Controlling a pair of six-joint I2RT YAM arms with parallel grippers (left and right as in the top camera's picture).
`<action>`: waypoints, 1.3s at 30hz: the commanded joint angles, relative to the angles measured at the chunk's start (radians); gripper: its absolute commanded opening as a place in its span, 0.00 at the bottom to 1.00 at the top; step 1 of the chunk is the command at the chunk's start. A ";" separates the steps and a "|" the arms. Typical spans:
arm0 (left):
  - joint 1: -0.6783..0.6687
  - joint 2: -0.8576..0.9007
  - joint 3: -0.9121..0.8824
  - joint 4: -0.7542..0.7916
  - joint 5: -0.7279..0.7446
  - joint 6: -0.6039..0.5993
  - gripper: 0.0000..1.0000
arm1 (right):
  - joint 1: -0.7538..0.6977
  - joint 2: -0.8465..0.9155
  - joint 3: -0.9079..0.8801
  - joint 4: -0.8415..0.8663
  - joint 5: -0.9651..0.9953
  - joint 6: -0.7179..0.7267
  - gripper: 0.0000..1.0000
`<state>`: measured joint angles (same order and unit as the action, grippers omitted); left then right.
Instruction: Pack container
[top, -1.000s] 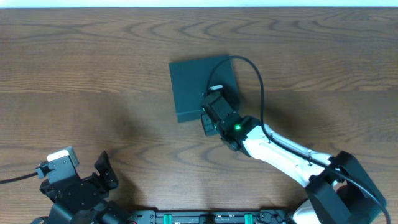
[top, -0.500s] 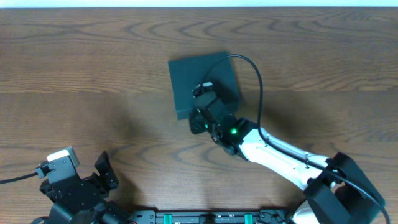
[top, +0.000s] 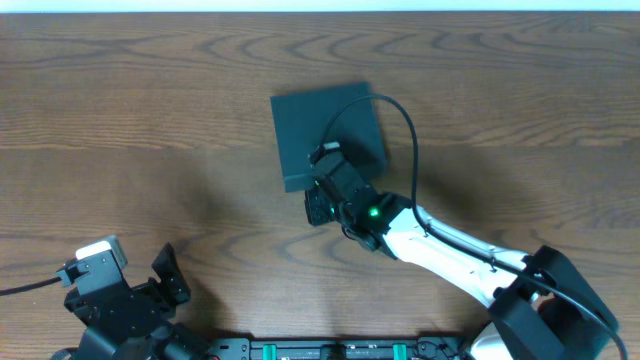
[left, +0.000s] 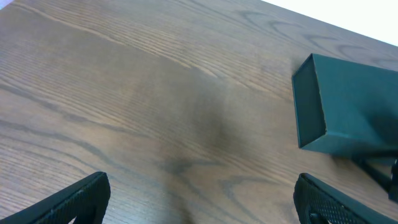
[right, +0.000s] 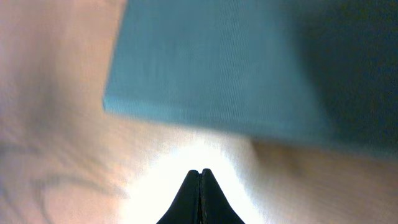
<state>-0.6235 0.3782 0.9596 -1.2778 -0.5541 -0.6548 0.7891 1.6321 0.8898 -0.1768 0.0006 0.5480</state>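
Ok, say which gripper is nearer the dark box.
Right. The right gripper is shut, just off the near edge of the box; the left gripper sits open, far off front-left.

This looks like a robotics lab or test bench. My desk (top: 150, 120) is a plain wood-grain surface with a white strip (top: 320, 5) along its far edge. My left arm (top: 120, 300) and right arm (top: 450, 250) stand at its near edge beside a black mounting rail (top: 300, 348) with green connectors. A black cable (top: 414, 150) loops over my right arm. One dark container (top: 325, 135) sits mid-desk.
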 joint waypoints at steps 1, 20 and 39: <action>0.002 -0.003 0.000 -0.002 -0.014 -0.007 0.95 | 0.021 0.010 0.027 -0.014 -0.042 0.021 0.02; 0.002 -0.003 0.000 -0.002 -0.014 -0.007 0.95 | -0.008 0.156 0.109 0.181 0.124 0.031 0.02; 0.002 -0.003 0.000 -0.002 -0.014 -0.007 0.95 | -0.025 -0.169 0.143 0.044 0.081 -0.220 0.01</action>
<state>-0.6235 0.3782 0.9596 -1.2774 -0.5541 -0.6548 0.8066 1.5238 1.0172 -0.1135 0.0727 0.4244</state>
